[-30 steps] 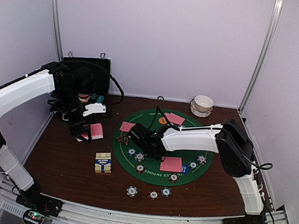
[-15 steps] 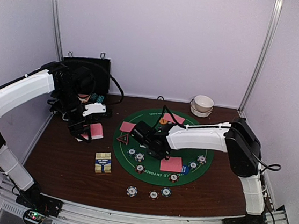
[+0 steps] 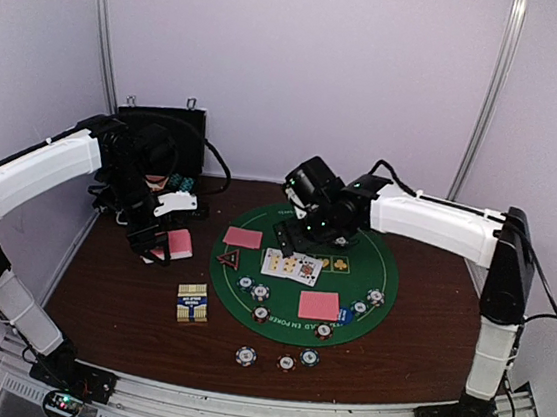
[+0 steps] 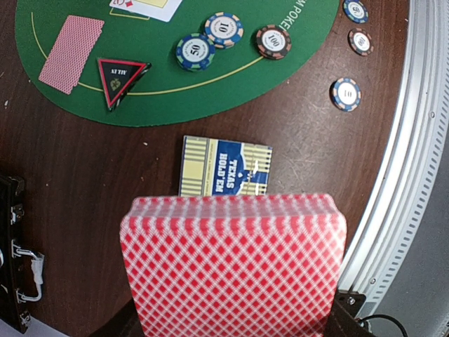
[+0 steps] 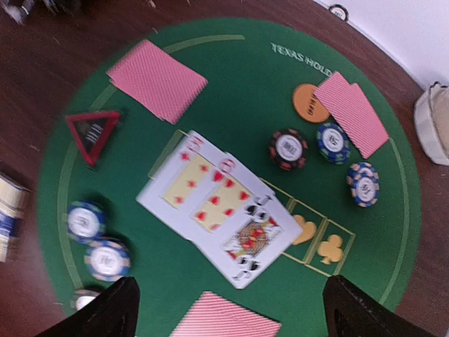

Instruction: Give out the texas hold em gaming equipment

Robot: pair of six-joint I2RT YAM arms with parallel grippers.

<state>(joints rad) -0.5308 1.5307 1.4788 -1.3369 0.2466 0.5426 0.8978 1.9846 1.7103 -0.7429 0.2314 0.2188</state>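
Note:
My left gripper (image 3: 161, 242) is shut on a deck of pink-backed cards (image 4: 235, 267), held over the bare wood left of the green mat (image 3: 392, 272). My right gripper (image 5: 231, 316) hangs open above the mat, both fingers (image 5: 105, 312) apart with nothing between them. Below it lie three overlapping face-up cards (image 5: 224, 207), which also show near the mat's middle (image 3: 290, 265). Face-down card pairs (image 5: 158, 78) (image 5: 354, 112) (image 3: 319, 305) lie around them. The red triangular button (image 5: 92, 133), the orange button (image 5: 309, 103) and striped chips (image 5: 288, 148) (image 3: 261, 291) sit on the mat.
The blue-and-yellow card box (image 3: 192, 302) lies on the wood left of the mat. Three chips (image 3: 286, 362) sit near the front edge. An open black case (image 3: 162, 125) stands at the back left. The white bowl (image 5: 431, 123) is at the mat's far right.
My right gripper opened, rose and drew back toward the far side of the mat, uncovering three face-up cards in its middle. The left arm and its deck stayed put.

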